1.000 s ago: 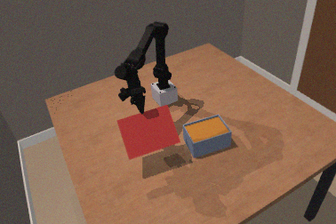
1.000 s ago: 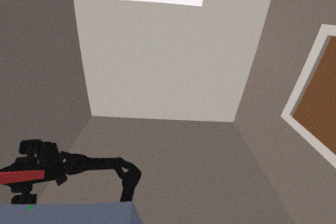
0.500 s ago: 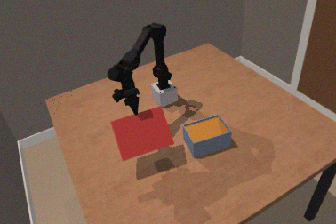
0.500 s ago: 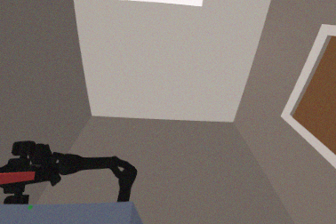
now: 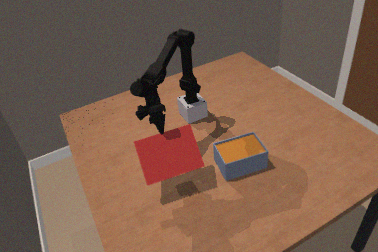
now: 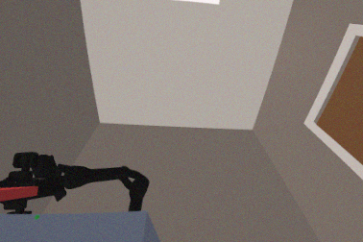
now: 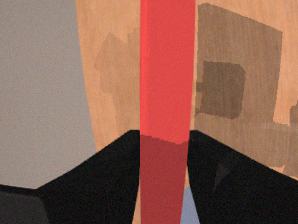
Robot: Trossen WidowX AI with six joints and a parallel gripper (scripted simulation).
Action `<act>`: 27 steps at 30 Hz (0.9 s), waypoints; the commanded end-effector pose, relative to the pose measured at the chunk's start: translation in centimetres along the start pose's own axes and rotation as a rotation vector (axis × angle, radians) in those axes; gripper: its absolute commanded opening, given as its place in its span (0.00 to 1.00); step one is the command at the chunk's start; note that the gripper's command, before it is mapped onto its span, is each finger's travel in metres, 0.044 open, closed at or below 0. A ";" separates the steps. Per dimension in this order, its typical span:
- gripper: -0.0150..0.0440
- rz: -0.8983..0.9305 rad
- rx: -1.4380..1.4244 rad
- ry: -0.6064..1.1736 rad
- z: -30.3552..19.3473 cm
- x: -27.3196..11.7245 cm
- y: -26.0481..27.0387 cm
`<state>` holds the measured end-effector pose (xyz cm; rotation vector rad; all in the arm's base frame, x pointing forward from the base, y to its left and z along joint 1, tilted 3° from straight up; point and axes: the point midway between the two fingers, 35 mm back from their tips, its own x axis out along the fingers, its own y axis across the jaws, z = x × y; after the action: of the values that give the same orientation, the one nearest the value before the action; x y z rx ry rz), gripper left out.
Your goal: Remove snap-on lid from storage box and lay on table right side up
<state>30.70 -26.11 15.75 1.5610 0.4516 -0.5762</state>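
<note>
Held up over the worktop (image 5: pixel 300 118) (image 7: pixel 117 45), w/ its shadow cast below: red snap-on lid (image 5: pixel 169 155) (image 6: pixel 18 193) (image 7: pixel 167 70), left of centre in the top view. Pinched along its edge nearest the arm by the fingers, one on each side in the wrist view. Tilted, judging by the top view's broad red face & its slanted outline. Seen edge-on as a red strip running down the middle of the wrist view, darker toward the bottom; only a short red bar at the lower left edge of the exterior view.

Off the box entirely: blue storage box (image 5: pixel 245 163) (image 6: pixel 77 229) (image 7: pixel 190 210), upright & open on the worktop, just right of the lid in the top view, orange inside. Fills the lower left edge of the exterior view, w/ a small green spot near its top edge; only a sliver at bottom of the wrist view.

Gripper (image 5: pixel 161 132) (image 7: pixel 164 135) pointing down at the lid's upper edge in the top view. Black arm (image 5: pixel 165 60) (image 6: pixel 98 174) bent high behind, rising from a white base block (image 5: pixel 194 113), upper centre. Brown door (image 5: pixel 367 68) (image 6: pixel 348 99) w/ pale frame at right, top & exterior views.
</note>
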 end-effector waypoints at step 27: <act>0.25 0.007 -0.003 0.002 -0.1 1.6 -1.8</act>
<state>30.84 -26.01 13.60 1.5574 0.4521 -0.5717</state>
